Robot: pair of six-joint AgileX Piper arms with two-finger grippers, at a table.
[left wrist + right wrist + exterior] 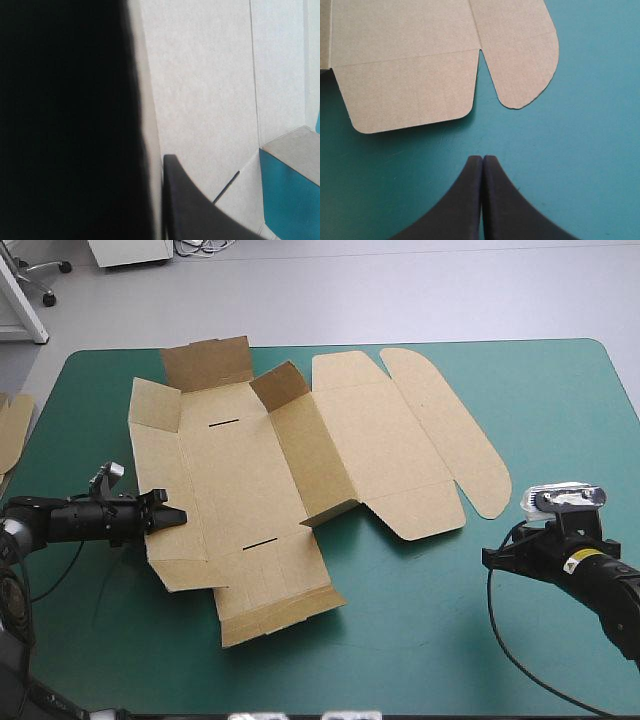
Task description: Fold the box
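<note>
Teal-green table (560, 390) carries the box (240, 480) left of centre. It lies mostly flat, with its long axis running from the left edge toward the right edge and the lid (390, 440) flat on the right-hand side.

The left end effector (172, 517) sits at the box's left wall (152, 470). Its fingers (200, 215) look all but closed, with board pinched between them.

The right end effector (483, 159) is closed on nothing, over bare cover toward the near right corner. The lid flaps lie ahead of it, apart.

Judgement: the left arm is nearer, and the coming move turns on swinging that wall inward, toward the right edge.
</note>
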